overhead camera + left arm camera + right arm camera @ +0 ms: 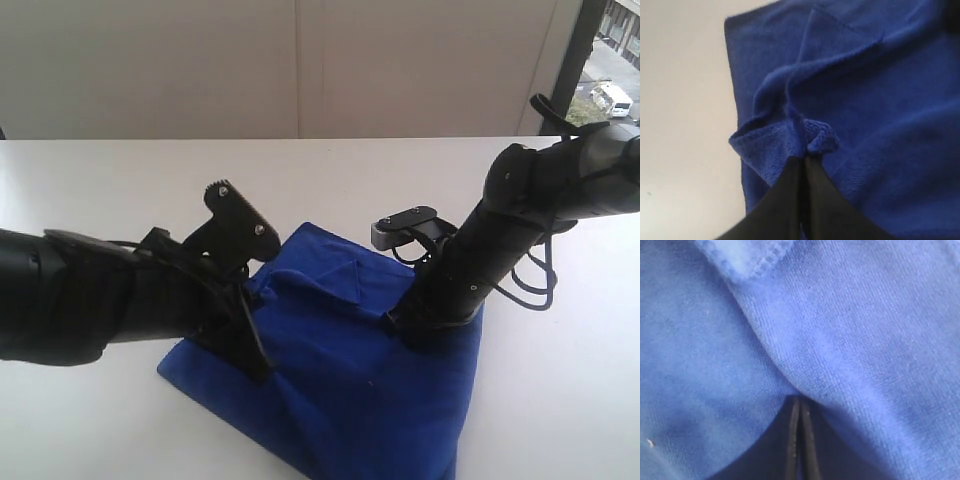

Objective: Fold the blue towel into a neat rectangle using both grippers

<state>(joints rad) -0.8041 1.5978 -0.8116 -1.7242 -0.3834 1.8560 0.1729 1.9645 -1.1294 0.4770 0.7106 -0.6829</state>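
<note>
White counter; left pincer and right pincer each pinching towel; grasping step; next needing left pincer to lay its bit down, let go.

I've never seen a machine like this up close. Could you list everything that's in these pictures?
blue towel: one, royal blue, rumpled on the table between the two arms
table: one, white, under everything
wall: one, beige panels, behind the table
window: one, at the far right corner, with a white vehicle outside
cables: a few loops, black, hanging beside the right arm
left gripper: one, black, shut on a bunched bit of the towel's edge
right gripper: one, black, shut on a raised fold of the towel
</note>
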